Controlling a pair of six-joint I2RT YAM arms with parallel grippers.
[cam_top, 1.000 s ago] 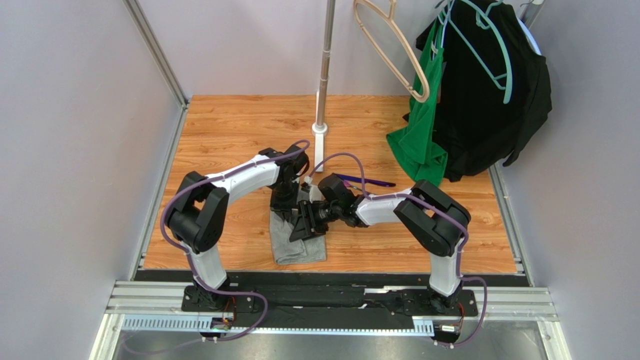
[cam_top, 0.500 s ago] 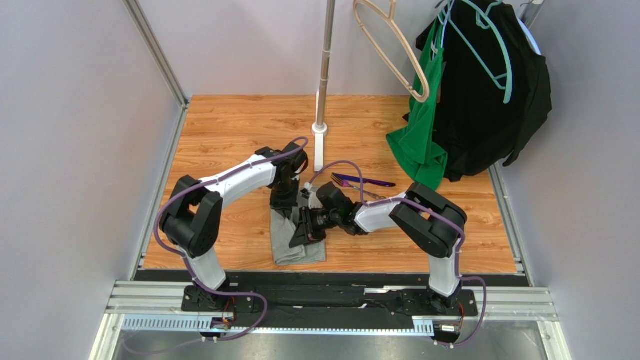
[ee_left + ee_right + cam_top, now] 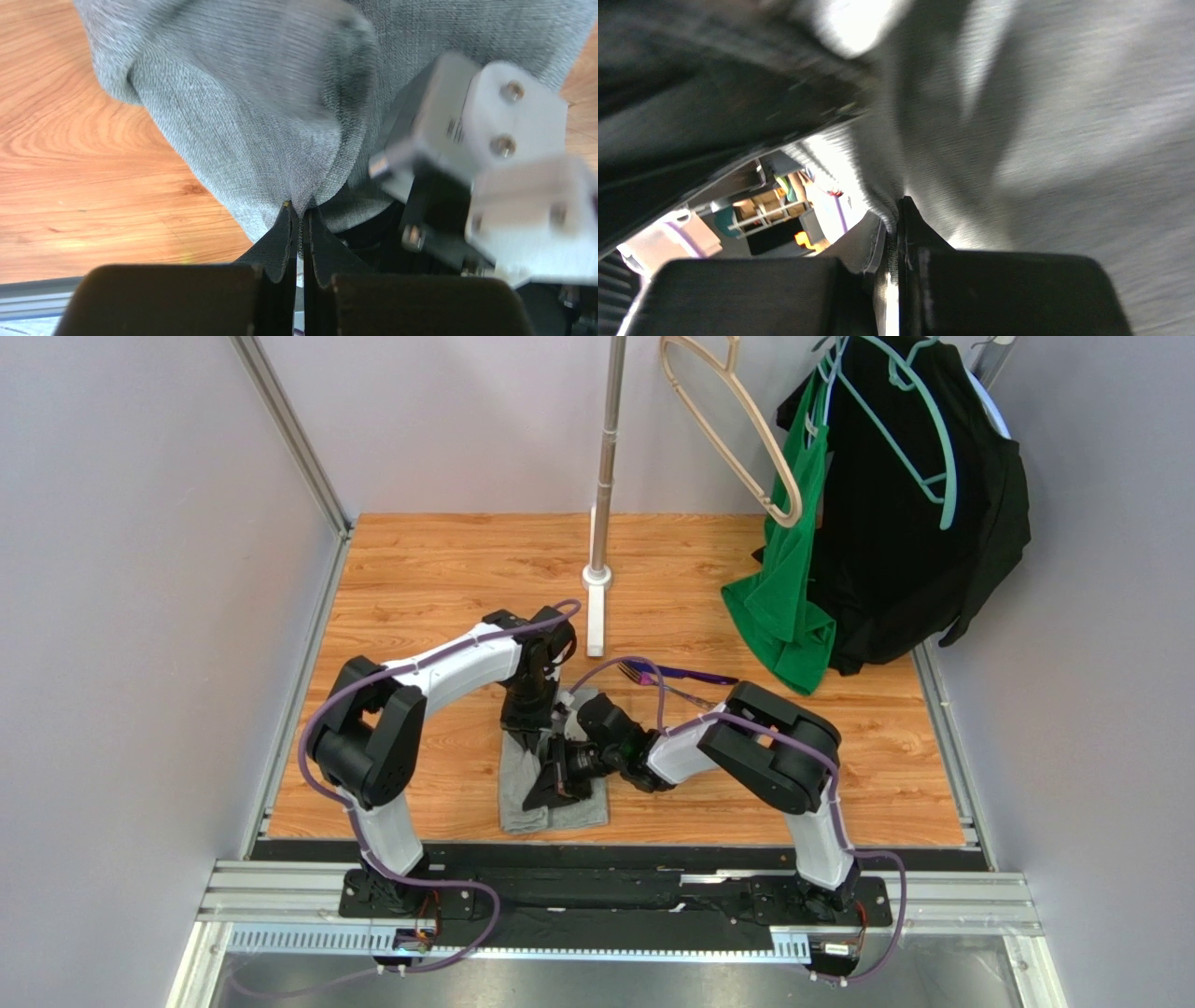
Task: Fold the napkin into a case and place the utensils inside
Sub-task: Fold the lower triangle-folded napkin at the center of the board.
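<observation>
Folding the napkin [image 3: 561, 812] is the step now. The left hand [image 3: 298, 213] and the right hand [image 3: 901, 210] each pinch it tight, at the near side of the bench [image 3: 421, 574]. Next, I think, they must lay the fold flat. The utensils [image 3: 683, 674] lie just behind.

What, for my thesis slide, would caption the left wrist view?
Left claw shut on a fold of the grey napkin over the wooden table.

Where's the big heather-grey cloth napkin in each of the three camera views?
Top external: heather-grey cloth napkin, low centre near the front edge.
Left wrist: fills the upper centre, pinched by the left gripper.
Right wrist: fills the right side, pinched by the right gripper.
Shared landmark: wooden tabletop, seen in top and left wrist views, not right wrist.
</observation>
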